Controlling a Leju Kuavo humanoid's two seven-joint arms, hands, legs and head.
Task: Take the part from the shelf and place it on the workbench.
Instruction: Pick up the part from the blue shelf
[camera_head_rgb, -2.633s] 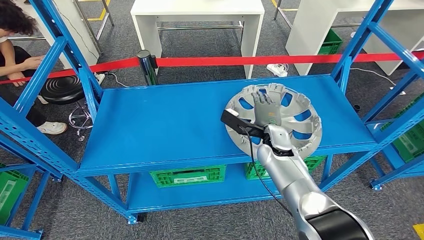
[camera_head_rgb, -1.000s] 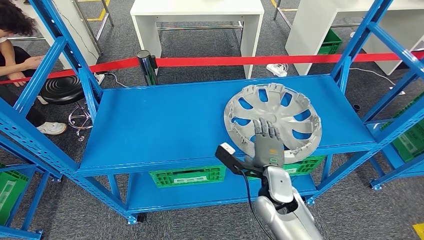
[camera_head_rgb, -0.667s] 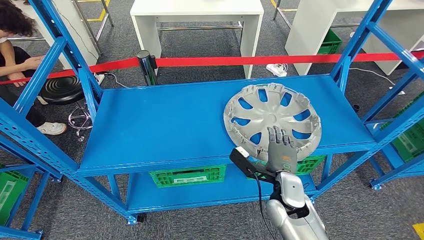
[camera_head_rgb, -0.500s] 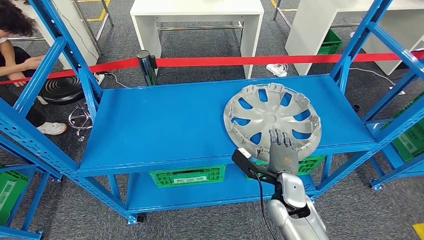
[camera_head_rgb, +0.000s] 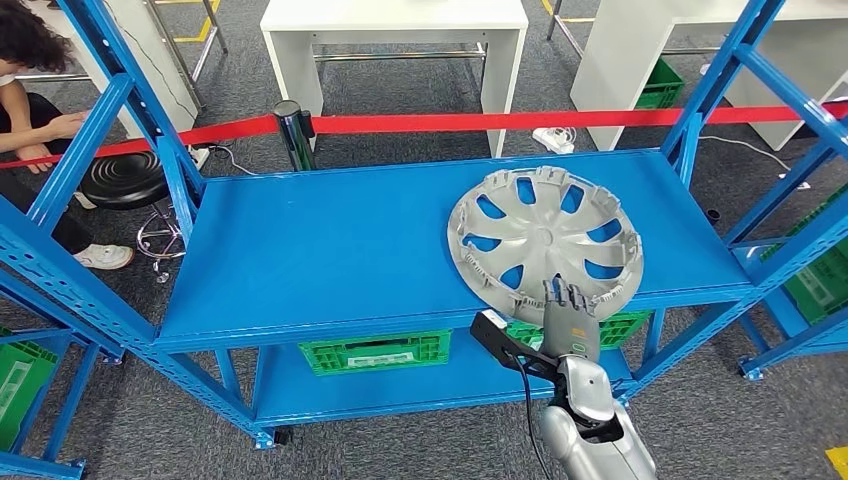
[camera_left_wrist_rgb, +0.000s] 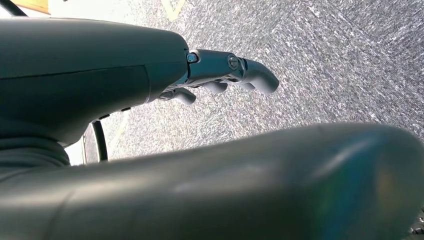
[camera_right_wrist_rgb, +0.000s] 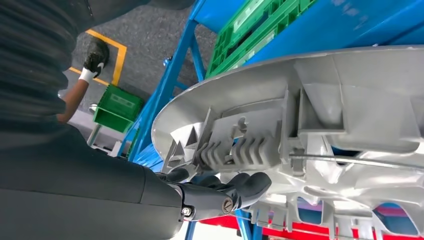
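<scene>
Fingertips of the right hand reached up over the near rim of the silver wheel cover, bent and close together, not gripping it. From the right wrist, the dark fingers lay just under the cover's ribbed rim. That cover lay flat on the blue shelf, toward its right front edge. Green crates sat on the level below. The left hand hung over grey floor, fingers slightly curled, holding nothing.
</scene>
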